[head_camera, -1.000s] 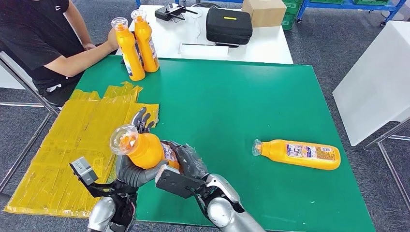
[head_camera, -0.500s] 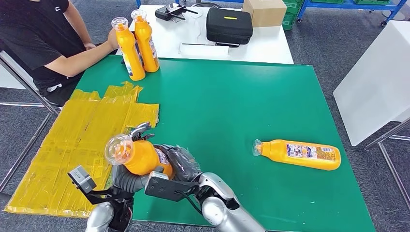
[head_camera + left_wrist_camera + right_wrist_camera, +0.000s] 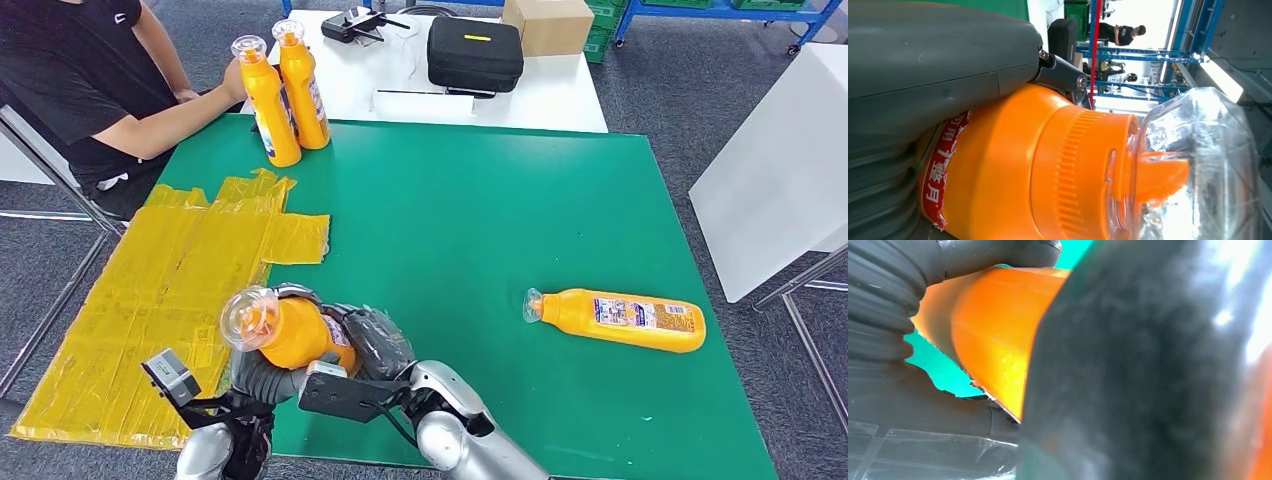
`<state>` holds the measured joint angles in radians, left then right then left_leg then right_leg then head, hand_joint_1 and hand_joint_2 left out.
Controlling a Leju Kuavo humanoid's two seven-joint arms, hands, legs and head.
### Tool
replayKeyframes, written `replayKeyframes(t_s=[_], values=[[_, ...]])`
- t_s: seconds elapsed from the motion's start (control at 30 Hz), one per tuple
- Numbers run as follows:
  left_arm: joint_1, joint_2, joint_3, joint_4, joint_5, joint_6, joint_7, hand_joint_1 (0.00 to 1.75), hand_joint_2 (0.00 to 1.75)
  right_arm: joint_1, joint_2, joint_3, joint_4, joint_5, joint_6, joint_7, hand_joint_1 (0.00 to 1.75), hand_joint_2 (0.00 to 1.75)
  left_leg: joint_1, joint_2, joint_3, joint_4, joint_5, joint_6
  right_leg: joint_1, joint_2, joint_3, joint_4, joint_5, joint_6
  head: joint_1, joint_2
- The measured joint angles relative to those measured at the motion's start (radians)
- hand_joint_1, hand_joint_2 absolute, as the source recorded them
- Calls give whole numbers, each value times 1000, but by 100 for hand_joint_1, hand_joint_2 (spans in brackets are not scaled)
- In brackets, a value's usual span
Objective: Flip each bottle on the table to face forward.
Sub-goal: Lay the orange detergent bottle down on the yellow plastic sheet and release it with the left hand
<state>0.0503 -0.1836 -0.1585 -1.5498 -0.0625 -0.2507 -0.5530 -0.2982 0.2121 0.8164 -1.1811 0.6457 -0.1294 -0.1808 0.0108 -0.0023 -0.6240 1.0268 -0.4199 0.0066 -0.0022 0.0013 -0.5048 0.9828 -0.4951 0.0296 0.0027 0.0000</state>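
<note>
Here both hands grip one orange bottle (image 3: 290,330): left hand (image 3: 262,374) near the neck, right hand (image 3: 375,340) around its body. Rotate slowly, label forward, before releasing onto the table (image 3: 470,220).

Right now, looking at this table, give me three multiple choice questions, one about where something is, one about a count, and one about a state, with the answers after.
1. Where does the lying bottle rest?
A. on the green mat, at the robot's right
B. on the yellow sheet
C. on the white table

2. How many orange bottles show in the head view?
A. two
B. four
C. six

3. What is the state of the held bottle?
A. standing on the mat
B. lifted, gripped by both hands
C. lying on the floor

Answers:
1. A: it lies on its side on the green mat, apart from the yellow sheet.
2. B: two standing bottles by the person's hand, one lying, one held.
3. B: the left hand and right hand both wrap its body, cap tilted up.
</note>
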Motion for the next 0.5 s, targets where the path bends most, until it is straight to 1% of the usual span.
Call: replayKeyframes(t_s=[0.07,0.1,0.17,0.2,0.33,0.43,0.5], values=[[-1,0,2,-6,-8,2,3,175,175,3,-7,-4,-11,3,-13,1,31,175,0,0,0,0,0,0,0,0,0,0,0,0,0,0],[-1,0,3,-10,-17,7,5,175,175,5,-11,-7,-18,9,-19,2,0,131,0,0,0,0,0,0,0,0,0,0,0,0,0,0],[-2,0,6,-18,-74,54,8,175,175,17,-20,-19,-37,30,-33,9,0,44,0,0,0,0,0,0,0,0,0,0,0,0,0,0],[-2,2,10,-25,-134,106,10,175,175,25,-27,-32,-50,44,-39,17,0,0,0,0,0,0,0,0,0,0,0,0,0,0,0,0],[-12,19,41,-60,-482,414,28,175,175,63,-72,-110,-105,100,-46,47,0,0,0,-1,0,0,0,0,0,-1,0,0,0,0,0,0],[-22,33,55,-77,-645,554,50,175,175,88,-99,-158,-133,125,-42,49,0,0,0,-1,0,0,0,0,0,-1,0,0,0,0,0,0],[-23,44,60,-79,-787,670,87,175,175,107,-114,-182,-151,146,-37,50,0,0,0,-1,0,0,0,0,0,-1,-1,0,0,0,0,0]])
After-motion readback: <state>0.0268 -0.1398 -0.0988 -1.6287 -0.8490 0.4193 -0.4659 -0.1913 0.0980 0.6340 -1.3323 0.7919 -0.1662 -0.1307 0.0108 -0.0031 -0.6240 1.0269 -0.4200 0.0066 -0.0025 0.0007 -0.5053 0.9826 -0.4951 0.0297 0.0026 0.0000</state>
